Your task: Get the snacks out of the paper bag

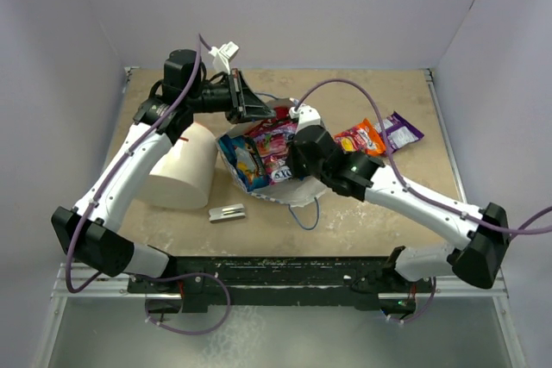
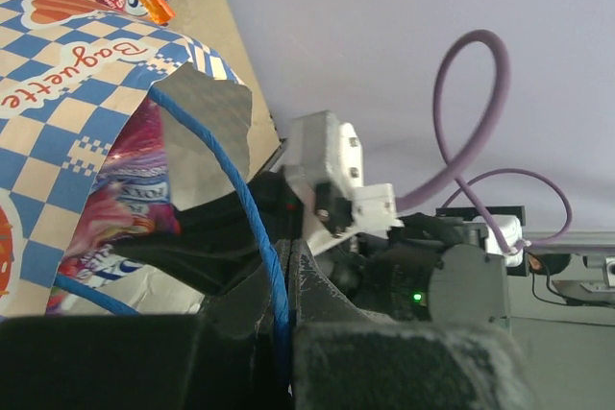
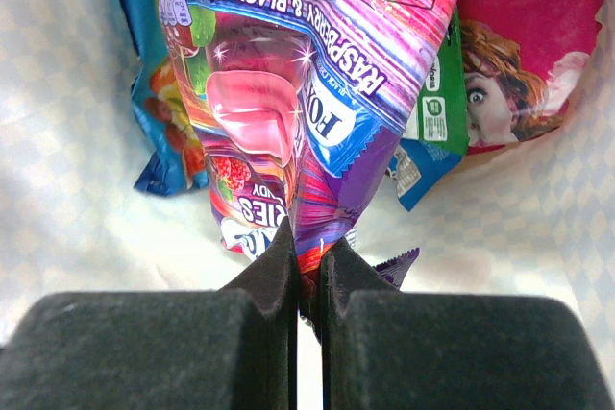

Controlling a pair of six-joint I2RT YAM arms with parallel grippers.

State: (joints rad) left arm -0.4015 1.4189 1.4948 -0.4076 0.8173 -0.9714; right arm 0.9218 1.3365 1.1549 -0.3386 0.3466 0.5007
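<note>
Now your right gripper (image 3: 307, 271) clamps the pink packet (image 3: 279, 93) inside the bag (image 3: 58, 64). Your left gripper (image 2: 288, 261) pinches the bag's blue handle (image 2: 235, 189), jaws closed.

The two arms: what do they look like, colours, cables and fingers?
Left arm and right arm match: white links, bulky black joints, a purple cable looping along each. The right gripper has black block fingers with a rough, felt-like surface. A small green light glows on the right wrist.
</note>
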